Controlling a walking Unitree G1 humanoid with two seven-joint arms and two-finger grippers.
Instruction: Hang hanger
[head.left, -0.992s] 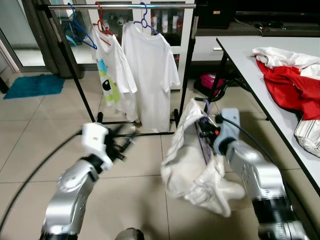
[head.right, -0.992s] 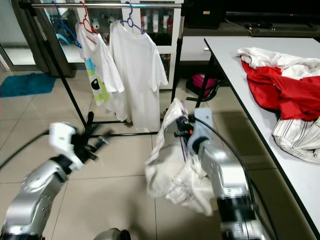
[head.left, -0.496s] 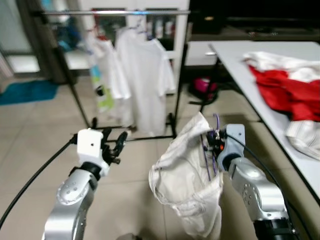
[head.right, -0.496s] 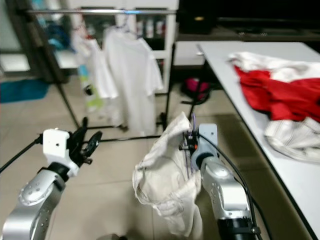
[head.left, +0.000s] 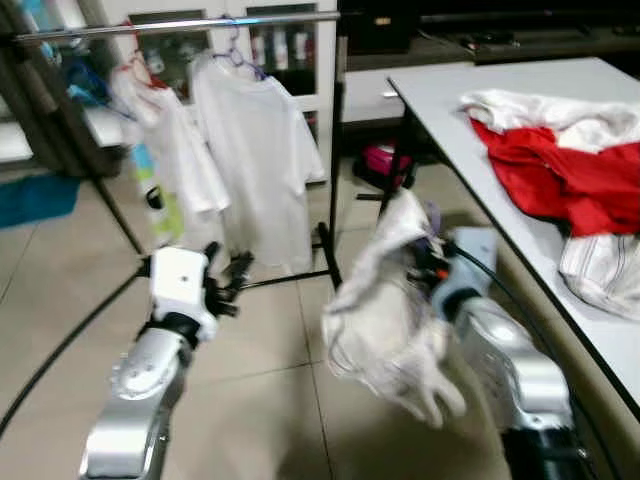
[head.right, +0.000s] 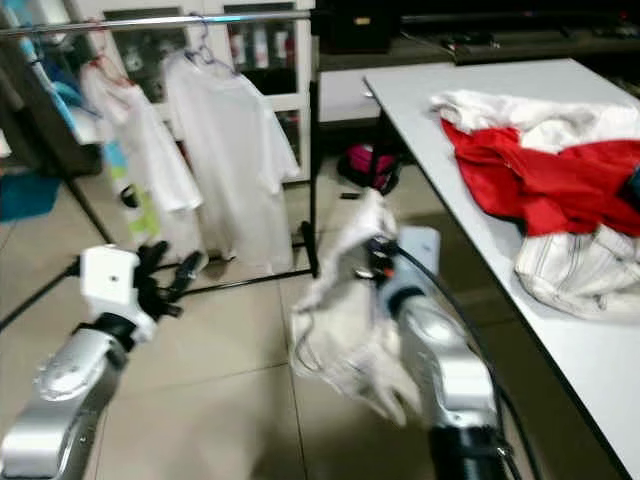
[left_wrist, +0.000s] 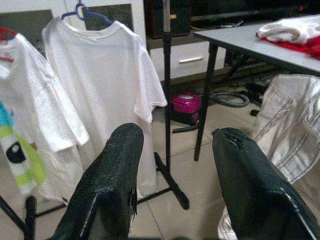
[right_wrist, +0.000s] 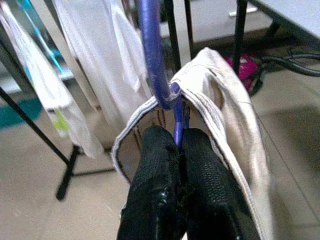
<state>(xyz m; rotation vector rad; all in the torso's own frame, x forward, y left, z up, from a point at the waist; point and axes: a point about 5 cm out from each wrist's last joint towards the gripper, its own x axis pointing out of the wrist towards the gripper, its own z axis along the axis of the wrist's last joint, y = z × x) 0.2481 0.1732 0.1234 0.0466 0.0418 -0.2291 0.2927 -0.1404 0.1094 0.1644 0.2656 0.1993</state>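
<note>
My right gripper (right_wrist: 179, 137) is shut on the stem of a purple hanger (right_wrist: 152, 55). A cream garment (head.left: 385, 310) hangs from that hanger, blurred, low in front of me and right of the rack's right post. The clothes rack's silver rail (head.left: 190, 25) runs across the top left. A white T-shirt (head.left: 255, 150) on a blue hanger and a shirt with a green print (head.left: 165, 160) hang from it. My left gripper (head.left: 228, 272) is open and holds nothing, pointing at the rack's foot. The wrist view shows its fingers (left_wrist: 115, 175) spread wide.
A white table (head.left: 440, 90) stands on the right with a red cloth (head.left: 560, 175), white clothes and a striped cloth (head.left: 600, 270) on it. A pink object (head.left: 385, 160) lies under the table's far end. A blue mat (head.left: 40, 195) lies at the far left on the tiled floor.
The whole view has shifted, so the camera has moved. The garment on the hanger swings in my right gripper and sits a little higher. My left gripper stays open.
</note>
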